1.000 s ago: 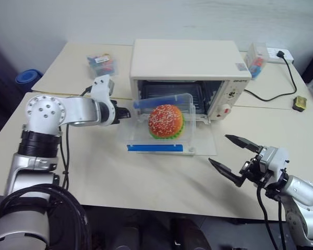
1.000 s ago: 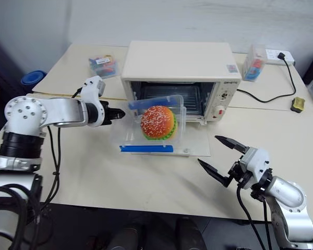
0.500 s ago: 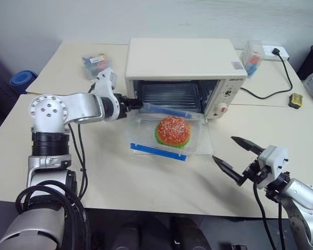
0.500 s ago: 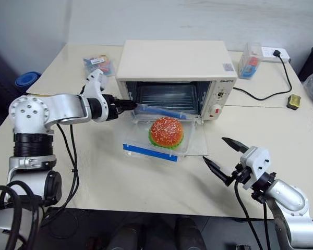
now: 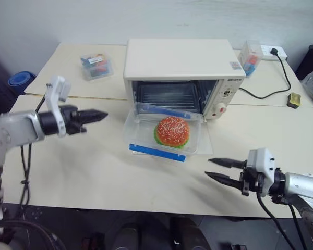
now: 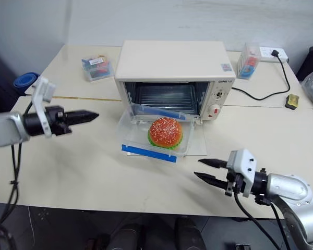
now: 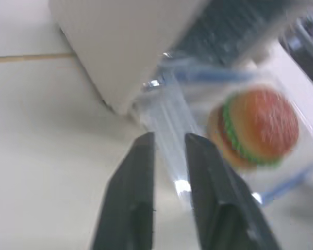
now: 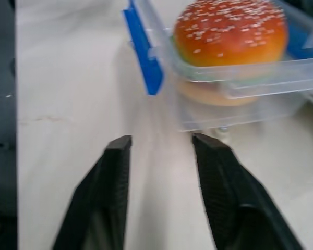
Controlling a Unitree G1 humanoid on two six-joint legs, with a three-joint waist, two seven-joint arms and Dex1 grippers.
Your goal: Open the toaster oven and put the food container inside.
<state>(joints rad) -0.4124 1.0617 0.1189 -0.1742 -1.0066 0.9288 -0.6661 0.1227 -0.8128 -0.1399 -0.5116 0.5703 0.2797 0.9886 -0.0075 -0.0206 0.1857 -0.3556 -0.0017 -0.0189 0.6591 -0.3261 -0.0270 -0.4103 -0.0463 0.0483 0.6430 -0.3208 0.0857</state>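
Both tools were empty — left tool (image 5: 96,114) closed, right tool (image 5: 218,170) slightly parted; the food container (image 5: 164,135) on the open door needed a level push into the toaster oven (image 5: 182,67).

Cream-coloured table (image 5: 94,172), a seam running across it behind the front slab. Toaster oven (image 5: 183,65) standing at the middle back, door folded down flat at the front. Food container (image 5: 164,134) resting on that open door, its back edge at the oven mouth. Small clear box of colourful bits (image 5: 96,65) back left. Upright clear box (image 5: 250,56) back right, beside a white power strip (image 5: 277,52) with a black cable (image 5: 274,92). Small dark-and-yellow object (image 5: 291,100) at the right edge.
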